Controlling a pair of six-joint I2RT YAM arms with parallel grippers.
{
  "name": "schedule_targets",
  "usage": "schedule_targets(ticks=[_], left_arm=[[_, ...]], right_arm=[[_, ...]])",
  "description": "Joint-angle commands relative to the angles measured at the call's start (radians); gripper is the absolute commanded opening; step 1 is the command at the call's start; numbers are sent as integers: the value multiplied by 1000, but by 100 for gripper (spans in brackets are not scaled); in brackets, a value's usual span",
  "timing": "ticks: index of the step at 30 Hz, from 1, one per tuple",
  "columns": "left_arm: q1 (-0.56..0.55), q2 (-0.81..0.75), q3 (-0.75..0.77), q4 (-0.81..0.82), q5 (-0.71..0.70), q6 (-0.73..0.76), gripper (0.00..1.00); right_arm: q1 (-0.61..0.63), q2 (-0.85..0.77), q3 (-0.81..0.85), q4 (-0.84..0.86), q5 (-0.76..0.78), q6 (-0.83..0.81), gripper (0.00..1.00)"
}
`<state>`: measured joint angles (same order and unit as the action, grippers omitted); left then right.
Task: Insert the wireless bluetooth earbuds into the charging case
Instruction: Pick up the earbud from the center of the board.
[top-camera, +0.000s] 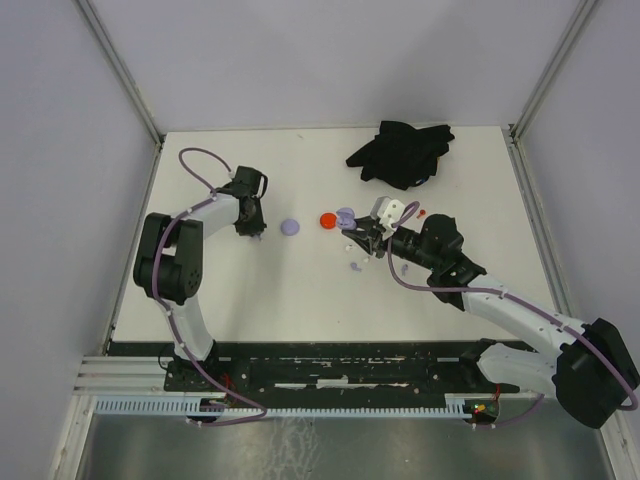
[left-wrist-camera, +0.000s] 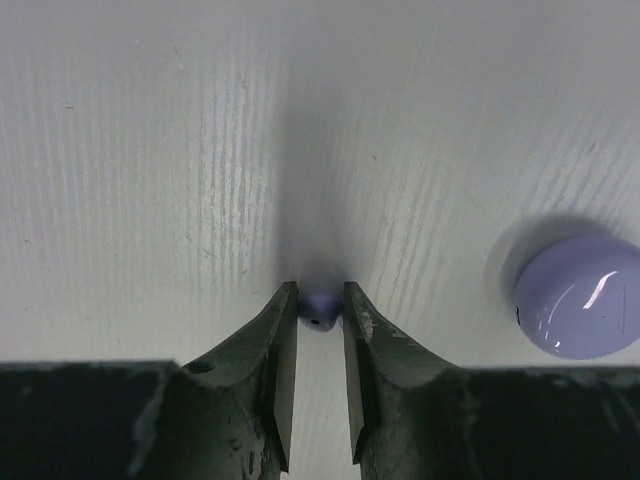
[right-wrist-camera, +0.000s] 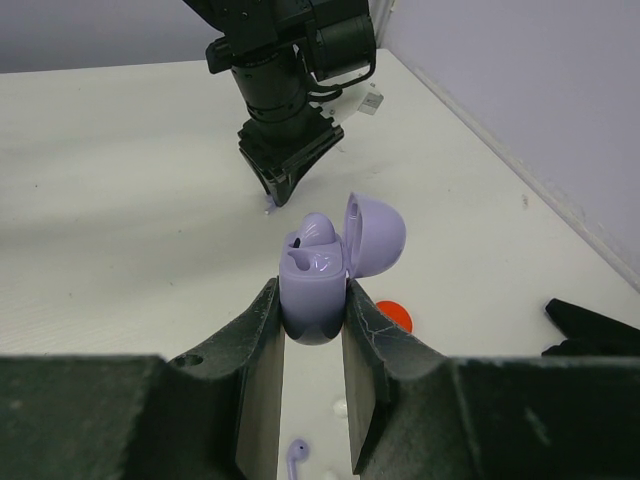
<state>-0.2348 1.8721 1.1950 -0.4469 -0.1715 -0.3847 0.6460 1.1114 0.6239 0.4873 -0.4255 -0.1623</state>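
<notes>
In the left wrist view my left gripper (left-wrist-camera: 320, 300) is down at the table, its two fingertips shut on a tiny lavender earbud (left-wrist-camera: 320, 309); in the top view it stands at the left (top-camera: 255, 232). My right gripper (right-wrist-camera: 313, 330) is shut on the lavender charging case (right-wrist-camera: 314, 290), held upright above the table with its lid (right-wrist-camera: 376, 235) open. One lavender earbud (right-wrist-camera: 320, 233) sits in the case. Another lavender earbud (right-wrist-camera: 297, 456) lies on the table under the right fingers (top-camera: 357, 266), with a white earbud (right-wrist-camera: 341, 408) beside it.
A round lavender disc (left-wrist-camera: 580, 298) (top-camera: 291, 227) lies right of the left gripper. A red disc (top-camera: 327, 220) lies by the case (right-wrist-camera: 394, 316). A black cloth (top-camera: 400, 152) is heaped at the back right. A small red piece (top-camera: 423, 212) lies near the right wrist.
</notes>
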Motion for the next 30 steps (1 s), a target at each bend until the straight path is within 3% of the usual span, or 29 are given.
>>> schedule_targets(ticks=[1,6,14,25,30], left_arm=[[-7,-7,-12,-84,122,69,27],[-84,-53,-49,-133,161,132,27],[-270,-69,-65,-161,87,206,28],[-297,-124,-109,-179,53,178,51],[-296,-147,-135,-187,47,157,54]], right_arm=[[2,-32,-5,25,10,-2,2],[3,-36,-10,27,8,7,2],[2,-42,-22,43,5,26,2],[3,-69,-37,44,8,48,2],[2,-79,-40,45,10,53,2]])
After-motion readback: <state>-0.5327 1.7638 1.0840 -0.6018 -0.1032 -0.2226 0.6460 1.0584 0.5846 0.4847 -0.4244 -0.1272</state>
